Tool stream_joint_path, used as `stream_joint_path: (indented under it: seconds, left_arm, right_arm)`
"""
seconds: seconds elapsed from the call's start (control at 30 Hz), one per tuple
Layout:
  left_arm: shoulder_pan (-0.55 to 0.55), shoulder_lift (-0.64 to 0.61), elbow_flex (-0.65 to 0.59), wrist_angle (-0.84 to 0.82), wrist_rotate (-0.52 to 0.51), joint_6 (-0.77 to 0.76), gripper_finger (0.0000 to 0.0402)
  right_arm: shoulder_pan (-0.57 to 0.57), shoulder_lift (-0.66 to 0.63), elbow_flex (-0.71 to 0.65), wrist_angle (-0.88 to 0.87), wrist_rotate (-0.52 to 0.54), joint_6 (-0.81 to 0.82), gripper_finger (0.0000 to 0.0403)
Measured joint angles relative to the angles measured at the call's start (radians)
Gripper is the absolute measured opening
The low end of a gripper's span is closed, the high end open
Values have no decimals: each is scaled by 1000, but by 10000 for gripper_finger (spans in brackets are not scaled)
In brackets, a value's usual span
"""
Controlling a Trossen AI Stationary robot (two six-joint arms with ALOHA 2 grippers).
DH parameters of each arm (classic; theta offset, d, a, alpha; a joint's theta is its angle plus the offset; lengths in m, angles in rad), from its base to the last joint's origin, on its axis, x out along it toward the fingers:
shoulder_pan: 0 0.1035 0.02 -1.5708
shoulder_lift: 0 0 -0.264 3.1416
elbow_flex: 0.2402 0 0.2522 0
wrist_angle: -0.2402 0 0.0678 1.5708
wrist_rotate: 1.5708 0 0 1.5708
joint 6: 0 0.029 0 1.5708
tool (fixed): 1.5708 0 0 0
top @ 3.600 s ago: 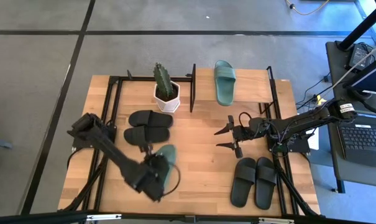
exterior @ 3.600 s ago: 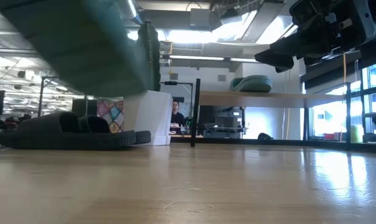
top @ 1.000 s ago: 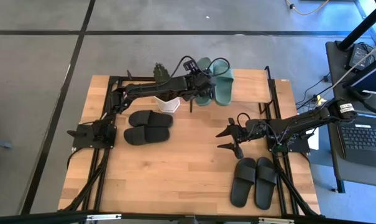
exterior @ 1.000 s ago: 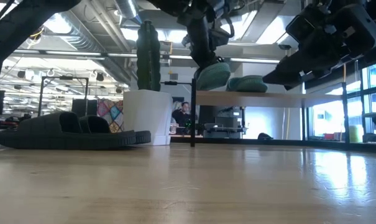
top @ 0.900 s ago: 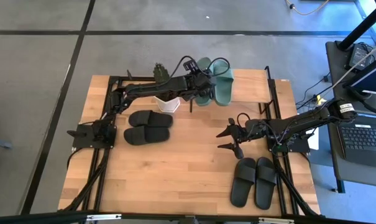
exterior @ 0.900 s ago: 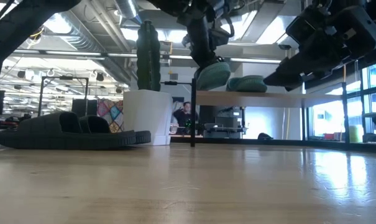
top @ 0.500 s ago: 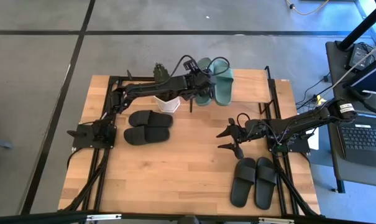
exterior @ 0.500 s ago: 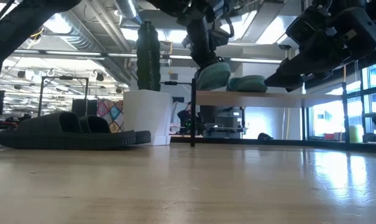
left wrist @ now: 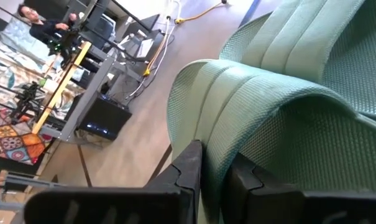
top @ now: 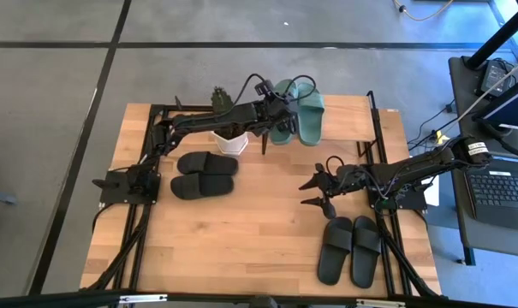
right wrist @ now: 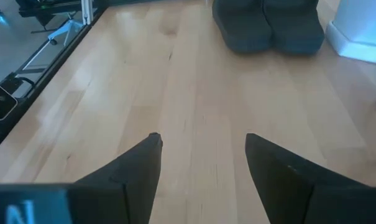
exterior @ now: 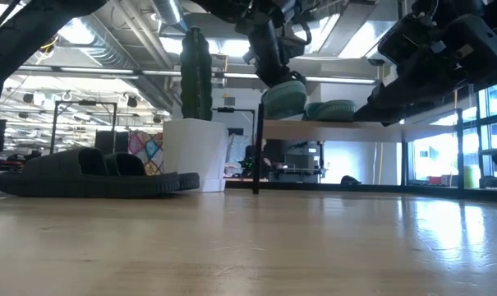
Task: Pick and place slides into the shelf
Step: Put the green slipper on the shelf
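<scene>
- Surveying the high view: my left claw (top: pixel 274 109) sits at upper centre, over the shelf (top: pixel 348 120), on a sage-green slide (top: pixel 283 111) just beside its mate (top: pixel 311 111). My right claw (top: pixel 314 192) waits at centre right. One black pair (top: pixel 205 174) lies at centre left, another (top: pixel 350 250) at lower right.
- Low view: the held slide tilts at the shelf board's left end, and I cannot tell if it rests there. The lower tier is hard to make out.
- Left wrist view: my fingers (left wrist: pixel 191 168) pinch the slide's strap. I judge the foam light, soft and springy, best taken by the sidewall or strap. Its far end is cut off.
- Right wrist view: jaws spread wide, holding nothing, bare tabletop (right wrist: pixel 194 81) between them.
</scene>
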State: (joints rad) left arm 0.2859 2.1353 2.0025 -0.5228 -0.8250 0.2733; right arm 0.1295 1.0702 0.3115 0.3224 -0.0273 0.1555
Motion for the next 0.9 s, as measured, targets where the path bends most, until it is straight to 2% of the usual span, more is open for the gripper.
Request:
stream_joint_path:
  seconds: [0.4,0.8,0.9]
  left_arm:
    - [0,0,0,0,6,0,36]
    - [0,0,0,-13,3,-3,108]
    - [-1,0,0,-13,-44,-4,113]
  right_arm:
    - [0,0,0,-14,0,1,232]
    - [0,0,0,-13,0,2,232]
    - [0,0,0,-13,0,2,232]
